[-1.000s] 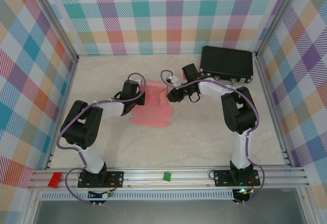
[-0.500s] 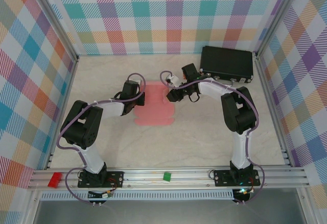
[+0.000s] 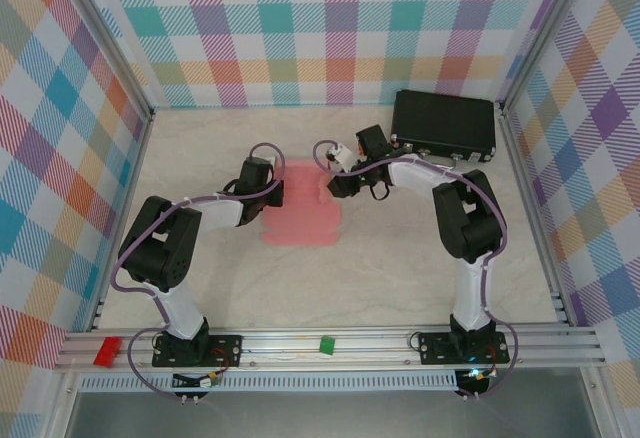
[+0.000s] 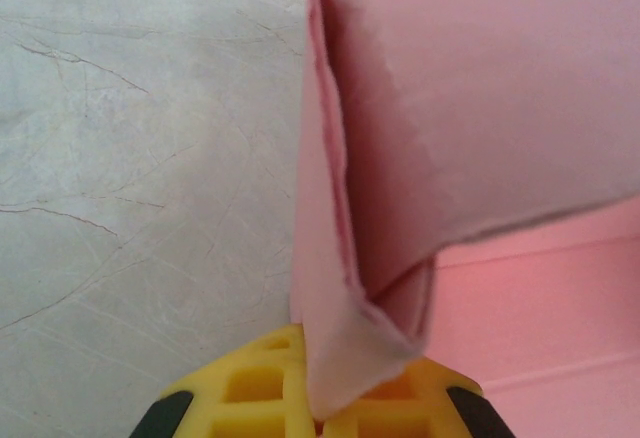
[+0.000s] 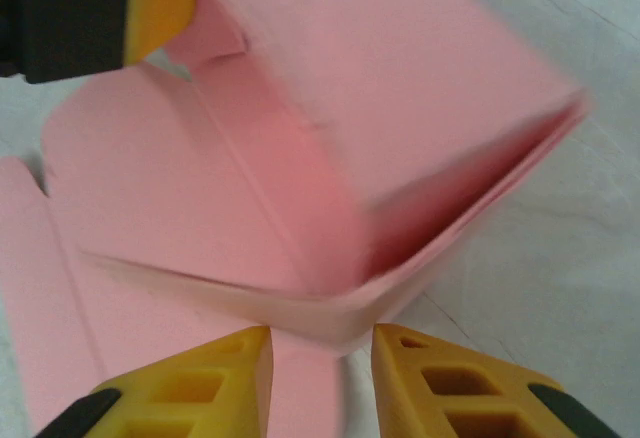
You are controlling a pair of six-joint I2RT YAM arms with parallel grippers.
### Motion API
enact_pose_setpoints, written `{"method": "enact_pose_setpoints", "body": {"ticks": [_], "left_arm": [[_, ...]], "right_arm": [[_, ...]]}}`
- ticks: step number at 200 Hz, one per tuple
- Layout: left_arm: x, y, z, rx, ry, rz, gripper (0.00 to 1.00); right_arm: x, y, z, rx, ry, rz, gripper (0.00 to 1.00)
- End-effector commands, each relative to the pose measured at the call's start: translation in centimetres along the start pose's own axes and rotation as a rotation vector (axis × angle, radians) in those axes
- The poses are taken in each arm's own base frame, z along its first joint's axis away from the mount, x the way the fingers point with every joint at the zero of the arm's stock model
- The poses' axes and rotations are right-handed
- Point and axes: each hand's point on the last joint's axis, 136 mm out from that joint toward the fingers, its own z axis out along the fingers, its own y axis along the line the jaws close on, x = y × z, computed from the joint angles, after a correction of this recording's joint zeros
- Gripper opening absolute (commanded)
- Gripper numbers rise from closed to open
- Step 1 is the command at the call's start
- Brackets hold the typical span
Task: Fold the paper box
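The paper box (image 3: 300,220) is a pink card sheet, partly folded. It lies on the pale marbled table (image 3: 400,278), left of the black case (image 3: 445,124), a little nearer the arms, and well apart from the case. The part nearest the arms lies flat, with score lines and tabs showing. The part level with the case's front edge stands raised and doubled over, making an open, V-shaped fold.

The left gripper (image 4: 318,400) sits on the side of the box away from the case. It is clamped tight, with a corner of the doubled card pinched between its yellow fingers (image 4: 250,388).

The right gripper (image 5: 320,378) sits on the side of the box facing the case, its jaws partly apart. The rounded fold edge lies just at the tips of its fingers (image 5: 200,383). Whether the card touches them cannot be told.

Far from the case, on the metal rail (image 3: 400,343) by the arm bases, sit a small green piece (image 3: 326,343) and a red piece (image 3: 107,350). Plaid walls (image 3: 330,38) rise behind the case.
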Motion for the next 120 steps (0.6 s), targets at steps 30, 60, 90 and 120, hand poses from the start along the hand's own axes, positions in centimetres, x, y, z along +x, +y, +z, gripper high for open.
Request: {"method": "enact_pose_setpoints", "body": {"ticks": [30, 60, 90, 120], "left_arm": [[0.3, -0.6, 0.1, 0.015, 0.010, 0.008, 0.00], [0.5, -0.8, 0.2, 0.022, 0.016, 0.008, 0.00], [0.4, -0.9, 0.2, 0.026, 0.015, 0.008, 0.00], [0.4, -0.9, 0.3, 0.031, 0.016, 0.005, 0.00]], "right_arm": [[-1.5, -1.1, -0.6, 0.091, -0.040, -0.013, 0.42], [-1.7, -1.0, -0.4, 0.074, -0.046, -0.007, 0.47], [-1.9, -1.0, -0.2, 0.072, -0.048, -0.009, 0.49], [-2.2, -0.8, 0.0, 0.061, -0.052, -0.012, 0.53]]}}
